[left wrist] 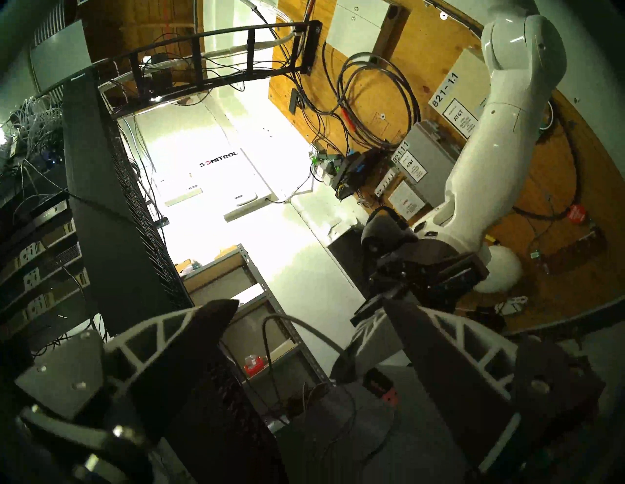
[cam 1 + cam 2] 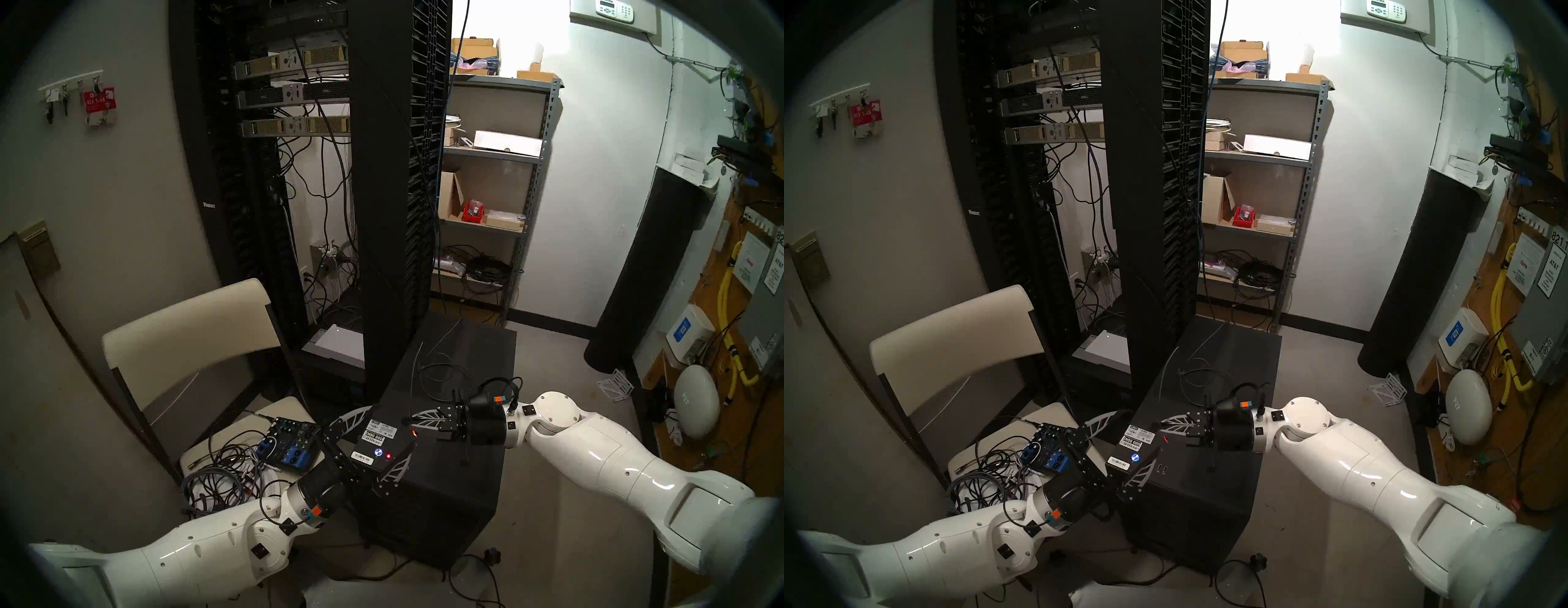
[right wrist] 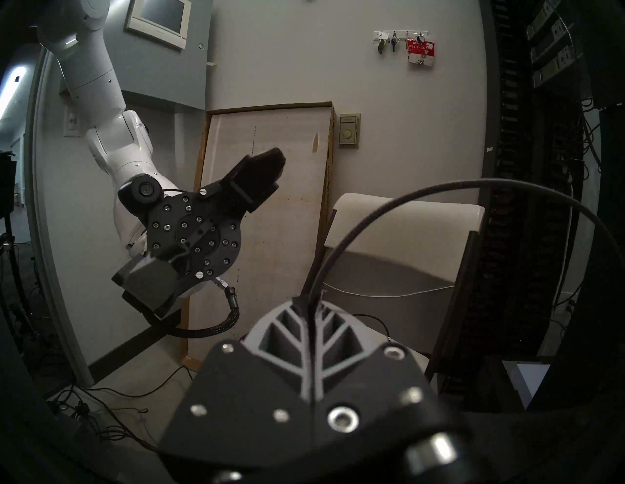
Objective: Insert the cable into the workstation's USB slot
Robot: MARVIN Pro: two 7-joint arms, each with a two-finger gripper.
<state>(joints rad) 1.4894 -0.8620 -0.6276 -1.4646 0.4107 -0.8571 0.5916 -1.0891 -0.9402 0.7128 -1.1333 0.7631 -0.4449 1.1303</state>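
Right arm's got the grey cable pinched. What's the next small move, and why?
Probably ease the right gripper down toward the USB slots on the workstation front edge. It is shut on the cable but sits over the top panel, short of the slots; the plug itself isn't visible. The open left gripper has one finger right beside the slots, so go slowly.

I'm holding my left gripper [image 2: 379, 441] with its fingers spread wide, angled up and forward. My right gripper [image 2: 408, 421] is pointing level toward my left, its fingers [image 3: 313, 341] pressed tight together.
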